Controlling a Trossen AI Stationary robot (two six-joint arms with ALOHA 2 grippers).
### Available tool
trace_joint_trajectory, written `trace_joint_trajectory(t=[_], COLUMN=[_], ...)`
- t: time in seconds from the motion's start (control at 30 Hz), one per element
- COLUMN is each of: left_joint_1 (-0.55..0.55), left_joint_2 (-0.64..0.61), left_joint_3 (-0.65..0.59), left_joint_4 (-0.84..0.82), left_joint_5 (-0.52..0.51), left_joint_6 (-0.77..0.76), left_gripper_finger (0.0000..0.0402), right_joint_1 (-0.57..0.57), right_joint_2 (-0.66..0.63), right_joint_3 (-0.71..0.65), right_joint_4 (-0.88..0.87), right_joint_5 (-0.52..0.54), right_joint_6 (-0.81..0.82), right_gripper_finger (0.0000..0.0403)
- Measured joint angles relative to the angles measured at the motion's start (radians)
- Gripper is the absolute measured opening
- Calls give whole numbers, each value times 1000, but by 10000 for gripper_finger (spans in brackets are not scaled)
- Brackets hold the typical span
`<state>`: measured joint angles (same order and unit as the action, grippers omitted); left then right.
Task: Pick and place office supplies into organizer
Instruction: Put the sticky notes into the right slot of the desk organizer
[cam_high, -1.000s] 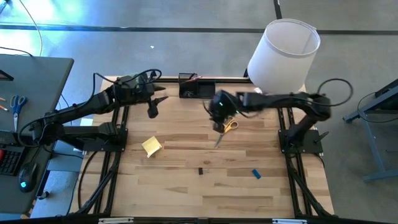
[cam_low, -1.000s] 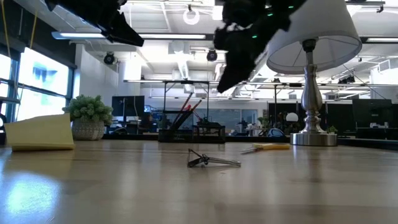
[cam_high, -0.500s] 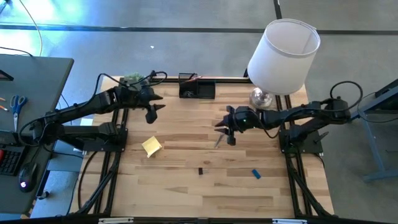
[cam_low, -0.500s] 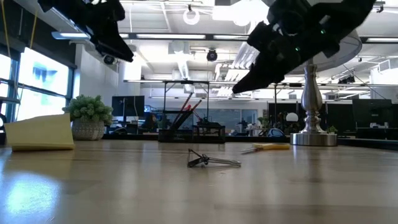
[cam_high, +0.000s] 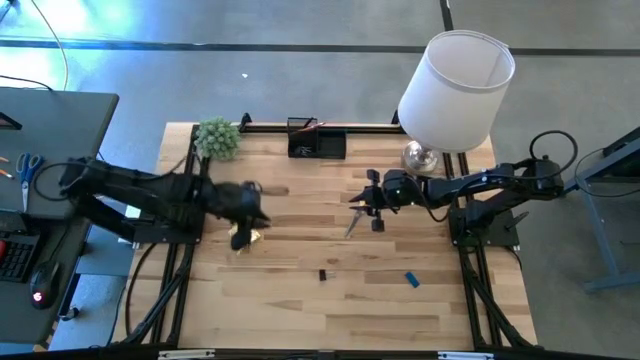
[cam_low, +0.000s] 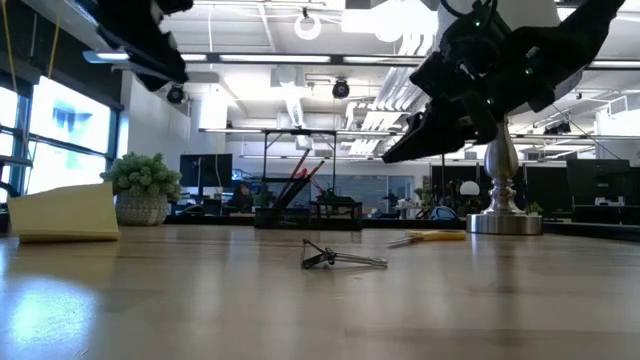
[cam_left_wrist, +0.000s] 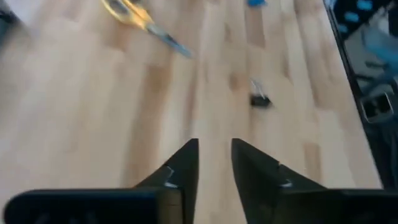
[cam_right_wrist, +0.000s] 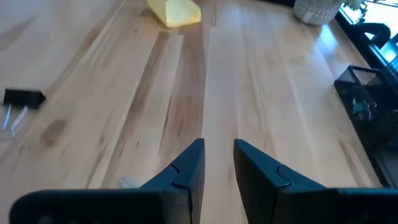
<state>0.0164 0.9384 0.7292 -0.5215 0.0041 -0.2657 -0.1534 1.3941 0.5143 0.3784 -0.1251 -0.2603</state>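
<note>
My left gripper hangs over the left-centre of the table, directly above the yellow sticky-note pad, which peeks out beneath it. In its wrist view the fingers stand a narrow slot apart with nothing between them; bare wood shows through the gap. My right gripper hovers near table centre, just above the yellow-handled scissors, whose blades lie at roughly 7 o'clock from it. Its fingers are likewise narrowly parted and hold nothing.

The organizer stands at 12 o'clock on the table's far edge, with orange pencils leaning out of its cup section in the low view. A small green plant sits at the far-left corner and a white-shaded lamp at the far right. A black clip lies near the middle, at 4 o'clock from the pad, with a small blue block further right.

I judge this the approach step: both arms are lining up on their targets and neither has a grasp. Next, I reckon, the left claw needs to widen enough to straddle the pad before dropping onto it; the right must settle over the scissors' handles, then each load goes to the organizer at 12 o'clock.
</note>
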Motion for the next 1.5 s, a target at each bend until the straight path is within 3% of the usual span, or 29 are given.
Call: trace_joint_trajectory(t=[0.13, 0.33, 0.6, 0.7, 0.83, 0.93, 1.5], left_joint_1=[-156, -265, -347, -352, -342, -329, -331], left_joint_2=[87, 214, 346, 373, 420, 450, 487], left_joint_3=[0, -1, 0, 0, -6, -7, -4], left_joint_4=[-18, -144, -13, 13, -108, -218, -319], left_joint_5=[-80, -201, 81, 113, -22, -64, -269], left_joint_6=[-161, -422, -456, -425, -497, -540, -570], left_gripper_finger=[47, 13, 3, 1, 5, 8, 5], right_joint_1=[-6, 9, 37, 49, 62, 63, 60], right_joint_2=[0, 0, 0, 1, 1, 1, 26], right_joint_3=[-14, -30, -54, -55, -55, -55, -53], right_joint_4=[1, 34, 60, 52, 49, 51, 74], right_joint_5=[-5, -31, -48, -48, -48, -47, -33], right_joint_6=[-8, 1, 37, 60, 68, 64, 53], right_gripper_finger=[78, 78, 78, 78, 78, 78, 78])
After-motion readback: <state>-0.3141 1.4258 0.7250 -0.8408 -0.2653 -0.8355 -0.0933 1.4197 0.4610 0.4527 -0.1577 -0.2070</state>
